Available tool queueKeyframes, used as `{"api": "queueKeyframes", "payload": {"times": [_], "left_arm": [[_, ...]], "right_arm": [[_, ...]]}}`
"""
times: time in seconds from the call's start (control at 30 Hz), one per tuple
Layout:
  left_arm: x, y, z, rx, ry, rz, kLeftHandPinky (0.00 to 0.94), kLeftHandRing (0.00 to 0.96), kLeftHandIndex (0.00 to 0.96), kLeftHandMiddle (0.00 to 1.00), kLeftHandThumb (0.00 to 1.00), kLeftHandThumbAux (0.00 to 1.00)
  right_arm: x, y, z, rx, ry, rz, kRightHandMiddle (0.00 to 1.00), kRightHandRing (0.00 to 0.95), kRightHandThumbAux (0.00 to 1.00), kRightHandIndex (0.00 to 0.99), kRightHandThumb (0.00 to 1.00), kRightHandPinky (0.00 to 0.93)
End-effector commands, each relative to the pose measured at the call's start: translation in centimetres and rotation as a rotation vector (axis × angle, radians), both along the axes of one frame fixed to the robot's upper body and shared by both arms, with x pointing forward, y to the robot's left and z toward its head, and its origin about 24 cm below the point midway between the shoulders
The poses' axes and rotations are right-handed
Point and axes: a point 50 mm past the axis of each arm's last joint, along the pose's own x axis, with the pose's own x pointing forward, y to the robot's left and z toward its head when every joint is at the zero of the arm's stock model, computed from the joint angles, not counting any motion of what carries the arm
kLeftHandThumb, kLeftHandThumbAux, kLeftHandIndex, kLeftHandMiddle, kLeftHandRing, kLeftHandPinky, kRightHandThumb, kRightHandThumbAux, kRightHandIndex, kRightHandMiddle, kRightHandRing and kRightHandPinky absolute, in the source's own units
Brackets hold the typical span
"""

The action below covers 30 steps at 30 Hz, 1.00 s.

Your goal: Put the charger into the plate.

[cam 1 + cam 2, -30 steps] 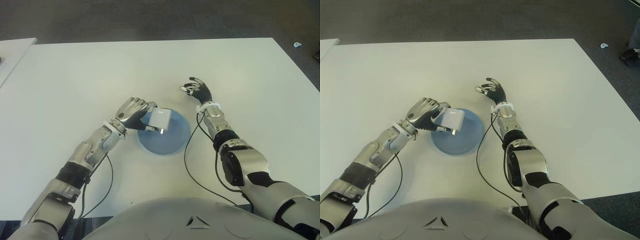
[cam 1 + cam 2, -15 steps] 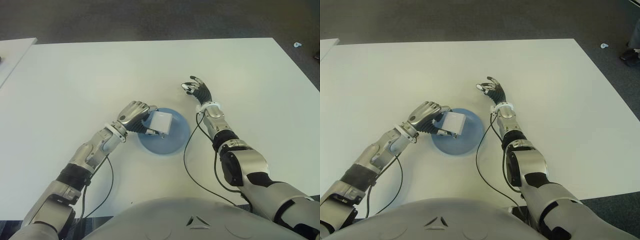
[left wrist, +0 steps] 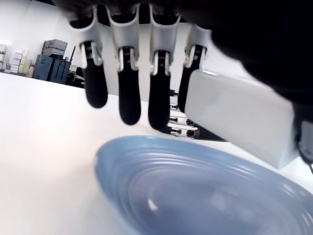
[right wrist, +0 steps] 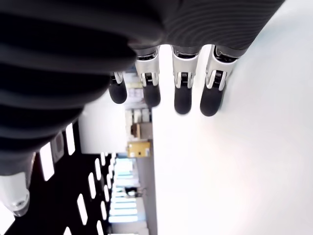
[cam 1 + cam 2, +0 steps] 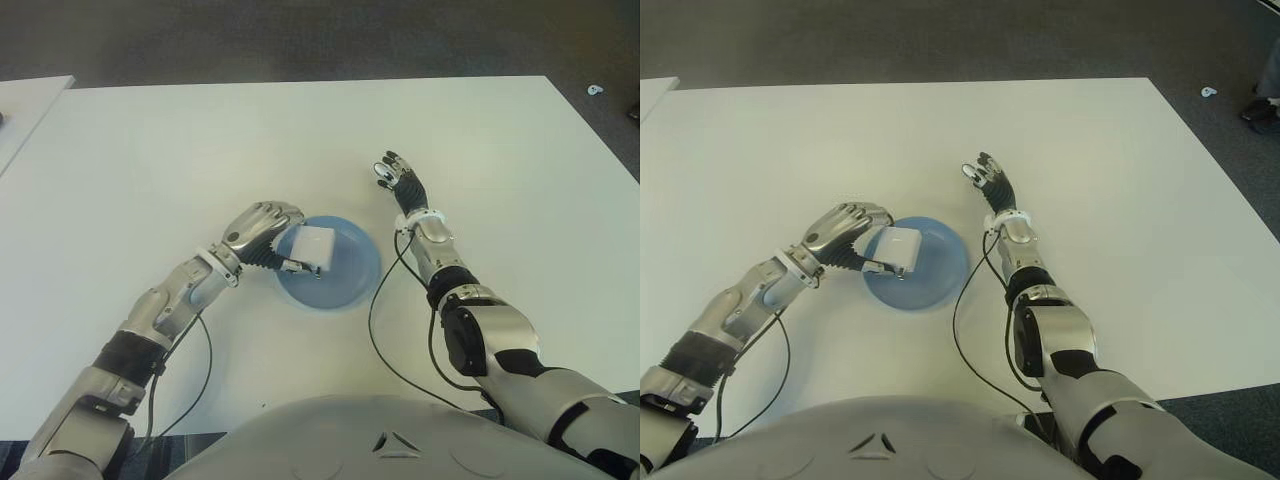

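Item 1, left hand (image 5: 262, 226): reaching in from 8 o'clock, it is hovering over the 9 o'clock rim of the blue plate (image 5: 350, 285), fingers (image 3: 125, 88) curled downward and thumb side pressing the white charger (image 5: 313, 247) against the palm, though the hand is spreading rather than closing on the charger. In the left wrist view the charger (image 3: 239, 116) is hanging just above the plate's ridged bowl (image 3: 195, 196), apart from it, with its metal prongs pointing toward 6 o'clock. Step in hand, as a judgement: the placing stage, with the carry over the plate essentially done and the release not yet finished. The next move is calling for a small lowering toward the plate's centre, then opening the fingers further so the block is settling flat inside the rim and not tipping on the 9 o'clock edge. Item 2, white table (image 5: 200, 140): bearing the plate. Item 3, right hand (image 5: 397, 176): idling beyond the plate at 1 o'clock, fingers (image 4: 182, 95) extending loosely side by side, holding nothing.
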Motion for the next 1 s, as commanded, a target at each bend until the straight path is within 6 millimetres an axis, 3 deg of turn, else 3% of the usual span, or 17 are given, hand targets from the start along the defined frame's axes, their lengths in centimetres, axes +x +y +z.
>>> {"api": "queueKeyframes", "payload": {"times": [0.03, 0.3, 1.0], "left_arm": [[-0.3, 0.6, -0.1, 0.014, 0.040, 0.009, 0.117, 0.091, 0.066, 0.088, 0.321, 0.388], [0.6, 1.8, -0.2, -0.088, 0.038, 0.077, 0.097, 0.035, 0.020, 0.014, 0.314, 0.380], [1.0, 2.5, 0.4, -0.181, -0.010, 0.154, 0.025, 0.005, 0.003, 0.004, 0.290, 0.312]], "right_arm": [[-1.2, -0.8, -1.8, 0.016, 0.066, -0.021, 0.020, 0.011, 0.506, 0.002, 0.070, 0.005], [-1.7, -1.1, -2.6, 0.033, 0.106, -0.031, 0.000, 0.000, 0.463, 0.000, 0.078, 0.000], [-2.0, -1.1, -3.0, 0.011, 0.115, -0.019, 0.000, 0.000, 0.425, 0.000, 0.073, 0.000]]}}
